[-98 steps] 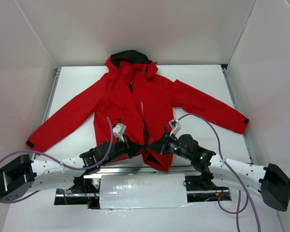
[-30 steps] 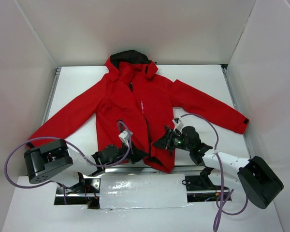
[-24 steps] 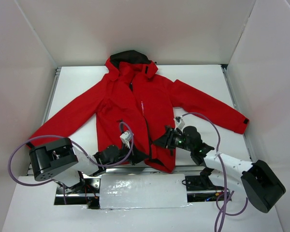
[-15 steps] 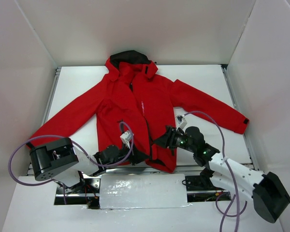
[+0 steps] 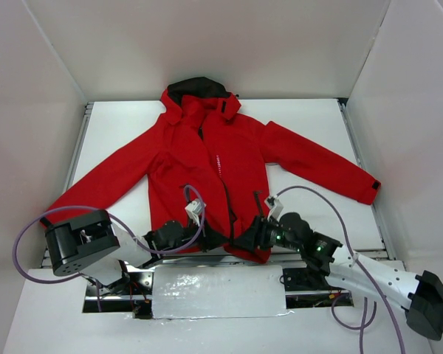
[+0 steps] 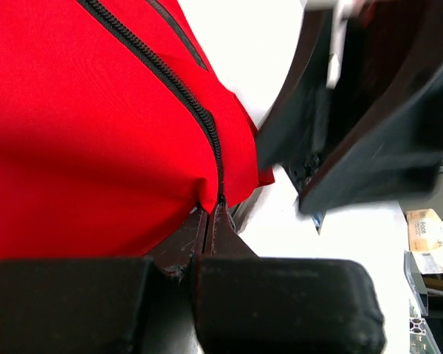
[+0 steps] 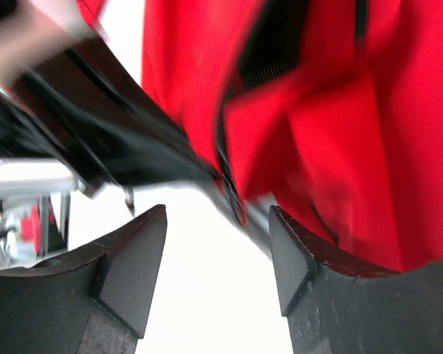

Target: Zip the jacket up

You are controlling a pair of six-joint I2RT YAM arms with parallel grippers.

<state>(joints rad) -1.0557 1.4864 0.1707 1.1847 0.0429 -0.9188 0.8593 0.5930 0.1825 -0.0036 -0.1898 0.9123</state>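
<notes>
The red jacket (image 5: 184, 162) lies flat on the white table, hood at the far end and sleeves spread. Its central front zipper (image 5: 224, 193) runs down to the hem. My left gripper (image 5: 218, 237) is shut on the hem at the zipper's lower end; in the left wrist view the pinched fingertips (image 6: 209, 215) meet the black zipper teeth (image 6: 170, 81). Just right of it at the hem hangs my right gripper (image 5: 246, 238), open. In the right wrist view its fingers (image 7: 295, 254) stand wide apart with nothing between them, and the jacket (image 7: 332, 133) lies beyond.
A silver taped plate (image 5: 218, 291) and a metal rail sit at the near table edge between the arm bases. Purple cables (image 5: 310, 193) loop over both arms. White walls close in the table on three sides. The left gripper (image 7: 111, 140) shows blurred in the right wrist view.
My right gripper has opened and dropped from the right front panel down toward the hem beside the left gripper. The left gripper has kept its hold and place.
</notes>
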